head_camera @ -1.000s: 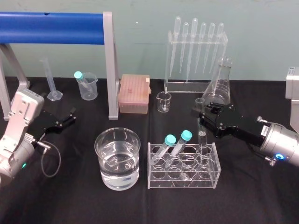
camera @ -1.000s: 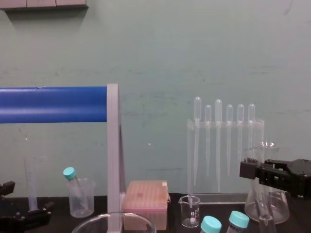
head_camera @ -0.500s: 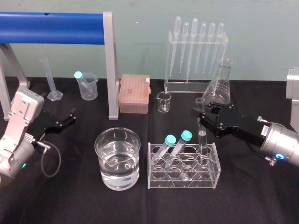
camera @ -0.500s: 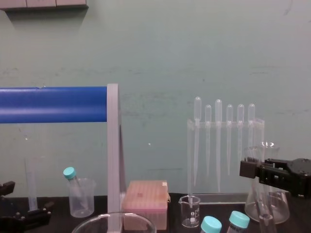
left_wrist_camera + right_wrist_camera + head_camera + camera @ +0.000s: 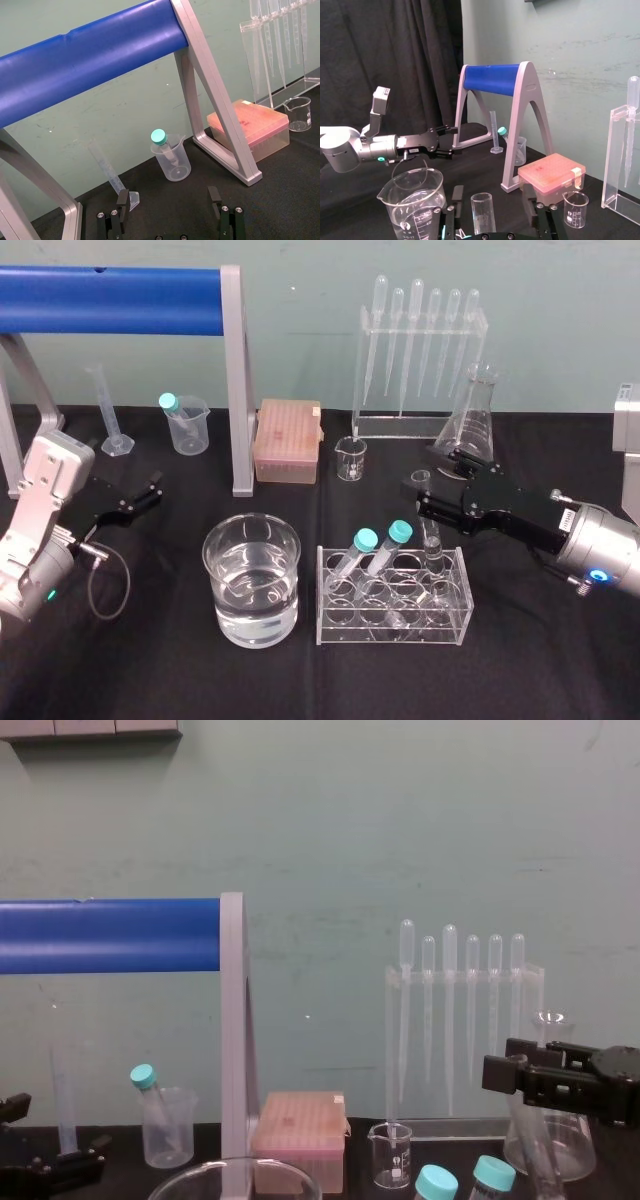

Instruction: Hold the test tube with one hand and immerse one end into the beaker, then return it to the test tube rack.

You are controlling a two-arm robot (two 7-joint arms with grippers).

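Observation:
The clear test tube (image 5: 432,532) stands nearly upright in the back right slot of the clear test tube rack (image 5: 392,612), its open mouth (image 5: 482,212) rising between my right gripper's fingers. My right gripper (image 5: 430,480) is open around the tube's top, with a gap on each side in the right wrist view (image 5: 497,199). The beaker (image 5: 252,580), holding water, sits just left of the rack (image 5: 412,200). My left gripper (image 5: 140,498) rests open near the table's left side, with nothing between its fingers (image 5: 122,200).
Two teal-capped tubes (image 5: 375,545) lean in the rack's left slots. A conical flask (image 5: 470,425) stands right behind my right gripper, near a pipette stand (image 5: 420,360). A small glass beaker (image 5: 351,458), pink tip box (image 5: 288,440) and blue roller frame (image 5: 120,285) lie farther back.
My right gripper has opened and let go of the test tube, which now stands free in the rack. The left arm has not moved.

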